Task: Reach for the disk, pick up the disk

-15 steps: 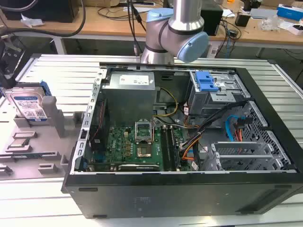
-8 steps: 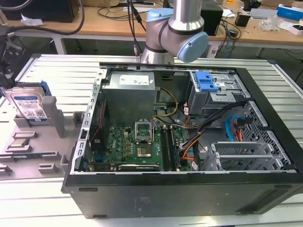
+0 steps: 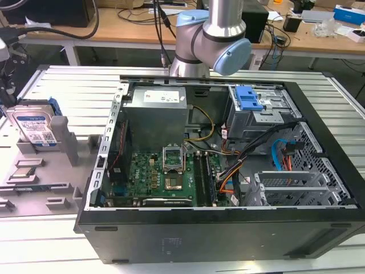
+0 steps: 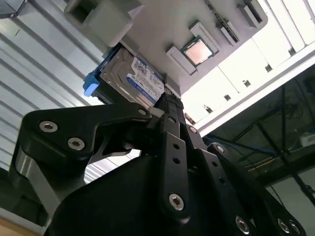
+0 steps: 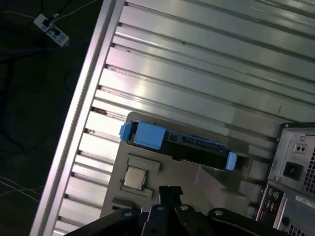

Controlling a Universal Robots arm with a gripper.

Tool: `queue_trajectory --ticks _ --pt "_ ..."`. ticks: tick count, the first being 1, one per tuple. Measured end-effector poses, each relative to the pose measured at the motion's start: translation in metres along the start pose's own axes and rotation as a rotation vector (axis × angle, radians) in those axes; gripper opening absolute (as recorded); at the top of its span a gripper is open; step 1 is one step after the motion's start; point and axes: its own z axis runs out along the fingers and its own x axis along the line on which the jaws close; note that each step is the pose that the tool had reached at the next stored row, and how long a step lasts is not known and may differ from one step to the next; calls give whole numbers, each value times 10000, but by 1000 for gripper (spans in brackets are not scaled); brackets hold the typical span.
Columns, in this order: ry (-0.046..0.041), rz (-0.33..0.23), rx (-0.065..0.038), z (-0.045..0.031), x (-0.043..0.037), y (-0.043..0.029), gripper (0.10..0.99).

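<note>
**Item 1: gripper** [image 4: 170, 104]. In both wrist views [image 5: 170, 191] it hangs above the grey holder [image 3: 52, 166], touching nothing. The tips are drawn together with nothing between them.

**Item 2: disk** [image 3: 35, 128]. It stands on edge in a slot at the holder's outer end, label face showing. The blue carrier frame runs along its edges (a blue tab juts from each end in the first wrist view [image 5: 187, 142]). It is not yet gripped.

**Item 3: processor chip** [image 4: 198, 51]. It lies flat in a recess of the holder, near the disk's slot.

**Item 4: computer case** [image 3: 228, 228]. It sits open just beside the holder, on the slatted table [image 5: 197, 64].

**Hazards, as judged:**
- With the tips closed like this, a descent would likely land on the disk's upper edge, not around it, and press it into the slot.
- The disk offers only a thin edge, so a slightly off-line approach could catch the holder's slot wall.
- A grip on the blue plastic alone may flex or slip, and the drive looks heavy for its thickness.
- Lifting at a tilt could jam it in the slot.
- A stray finger could knock the chip.
</note>
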Motion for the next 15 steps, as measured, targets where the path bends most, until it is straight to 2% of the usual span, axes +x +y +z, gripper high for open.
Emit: queue_trajectory --ticks 2,3,15 --pt "16 -435 0 0 0 0 106" --pt "44 -1161 0 0 0 0 106" --pt "130 -3396 1 0 0 0 106"
